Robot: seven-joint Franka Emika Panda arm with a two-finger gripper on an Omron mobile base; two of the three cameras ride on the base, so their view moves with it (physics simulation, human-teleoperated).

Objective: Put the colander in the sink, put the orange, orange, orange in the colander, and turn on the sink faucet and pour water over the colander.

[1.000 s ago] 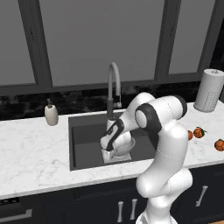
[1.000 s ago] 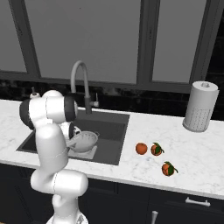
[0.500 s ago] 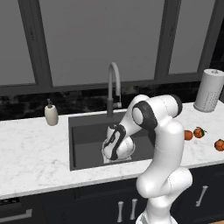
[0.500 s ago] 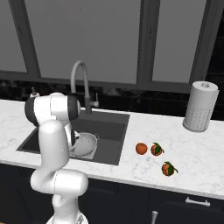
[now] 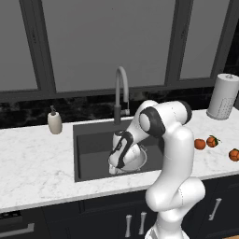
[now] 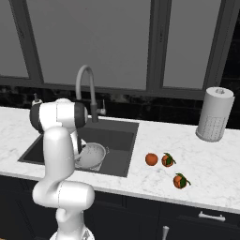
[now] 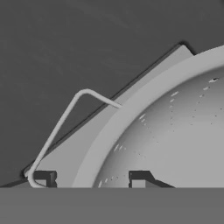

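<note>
The silver colander (image 5: 135, 161) (image 6: 94, 154) (image 7: 175, 131) rests on the floor of the dark sink (image 5: 91, 140) (image 6: 119, 136), towards its front. My gripper (image 5: 114, 166) (image 7: 92, 179) is down in the basin at the colander's left rim. Its fingertips (image 7: 43, 178) straddle the rim beside the wire handle, slightly apart from the metal, so the gripper is open. Three oranges (image 5: 200, 144) (image 5: 212, 141) (image 5: 234, 154) lie on the counter right of the sink, also in the right base view (image 6: 151, 159) (image 6: 168, 160) (image 6: 180, 181). The grey gooseneck faucet (image 5: 122, 88) (image 6: 86, 82) stands behind the basin.
A beige soap dispenser (image 5: 54, 122) stands on the white marble counter left of the sink. A perforated white cylinder (image 5: 223, 96) (image 6: 214, 114) stands at the back right. Dark window panels rise behind the counter.
The hand has sunk lower into the sink with the colander, which now sits on the floor. The fingers have spread a little off the rim.
</note>
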